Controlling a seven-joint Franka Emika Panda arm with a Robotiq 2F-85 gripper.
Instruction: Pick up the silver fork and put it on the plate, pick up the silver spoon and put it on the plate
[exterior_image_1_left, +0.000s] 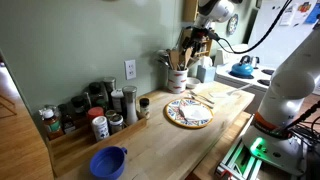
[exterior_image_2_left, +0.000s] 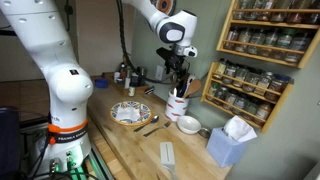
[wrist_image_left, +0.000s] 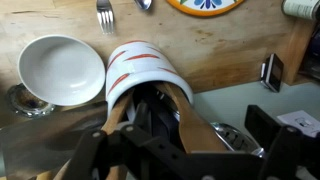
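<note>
Hovering over the round striped crock (wrist_image_left: 140, 70) of wooden utensils (wrist_image_left: 192, 125), the gripper (wrist_image_left: 175, 150) stands spread apart.

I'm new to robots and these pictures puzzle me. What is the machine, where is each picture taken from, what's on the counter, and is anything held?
It is one white robot arm with a gripper at its end. Two pictures come from cameras standing outside the robot; the third from a camera on its wrist. The gripper hovers over a striped utensil crock on a wooden counter. Nearby lie a patterned plate, a fork, a spoon and a white bowl. Nothing seems held; whether the jaws are open I cannot tell.
</note>
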